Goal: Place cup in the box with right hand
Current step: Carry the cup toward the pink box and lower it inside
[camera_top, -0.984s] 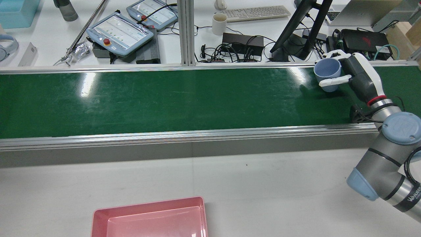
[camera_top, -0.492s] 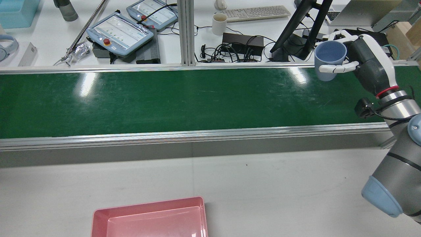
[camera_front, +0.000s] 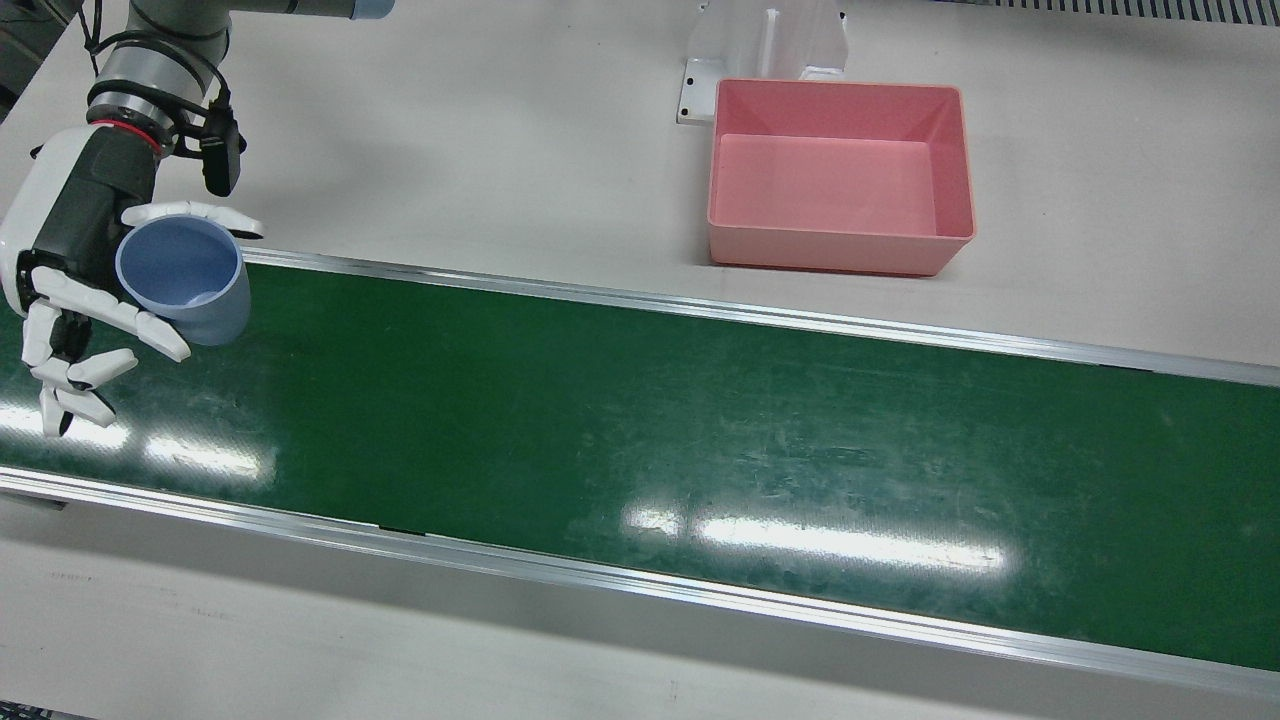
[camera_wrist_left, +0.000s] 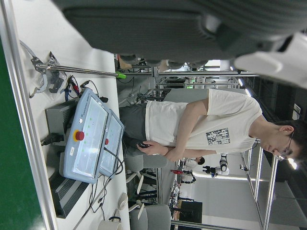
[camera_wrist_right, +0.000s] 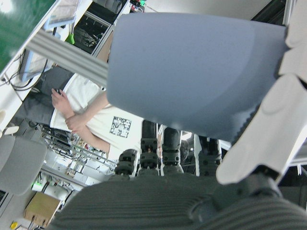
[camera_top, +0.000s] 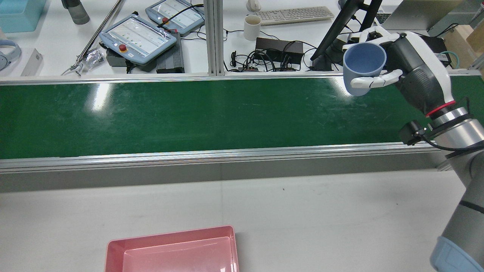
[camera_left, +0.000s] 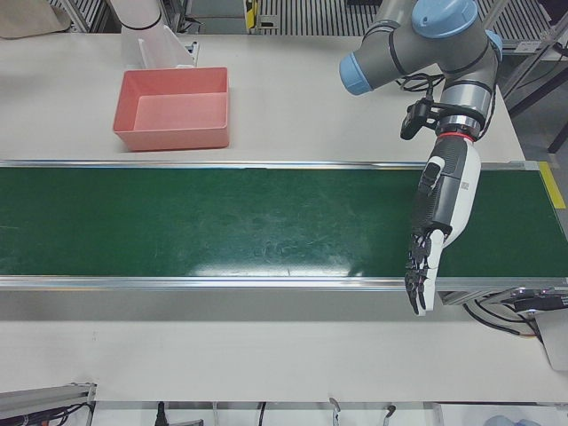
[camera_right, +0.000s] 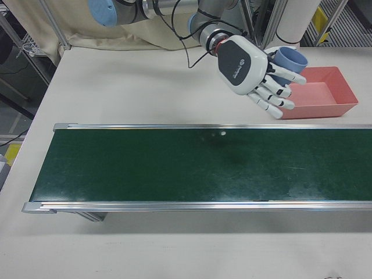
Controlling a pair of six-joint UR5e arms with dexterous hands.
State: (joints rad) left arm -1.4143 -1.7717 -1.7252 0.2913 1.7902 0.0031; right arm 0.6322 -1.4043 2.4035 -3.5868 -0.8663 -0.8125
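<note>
Since the earlier rear pictures the right hand [camera_top: 382, 62] has risen off the green belt [camera_top: 189, 113] and shifted toward the belt's middle, carrying the blue cup [camera_top: 363, 68] with it; a second ago the cup sat low, close to the belt surface, and now it hangs clear above it, its mouth tipped toward the rear camera. The hand is closed around the cup: in the front view one white finger [camera_front: 195, 215] curls over the side of the rim nearer the pedestals and other fingers [camera_front: 110, 315] wrap the opposite side, while the rest jut free past the cup. The cup [camera_front: 185, 280] is held over the green belt itself. The pink box [camera_front: 840, 175] stands on the white table [camera_front: 450, 150], well away from the right hand, on the robot's side of the belt, and it has not moved. The left hand [camera_left: 435, 226] hangs over the other end of the belt with fingers straight and spread, holding nothing. A person in a white shirt [camera_wrist_left: 192, 124] stands beyond the belt.
</note>
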